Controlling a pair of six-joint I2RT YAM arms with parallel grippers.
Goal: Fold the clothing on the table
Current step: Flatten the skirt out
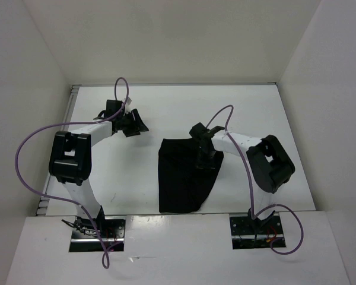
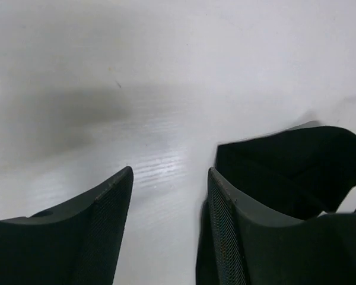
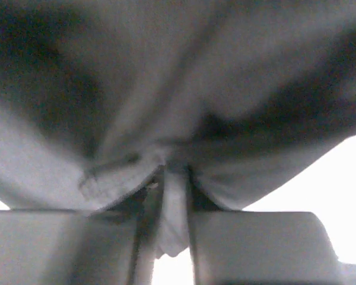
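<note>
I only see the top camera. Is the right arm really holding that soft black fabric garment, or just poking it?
Observer: Holding it. The right wrist camera shows a fold of the soft black fabric garment pinched between the jaws of the right gripper.
Operator: What about the left one?
Observer: The left gripper has its jaws open with nothing between them, only bare flat white tabletop below.

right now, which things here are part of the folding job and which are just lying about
Part of the job: clothing, pinched in the right end effector; table it lies on; left end effector, open over bare table.
Just there: purple cables; metal rail at the table's edge; arm base plates.
</note>
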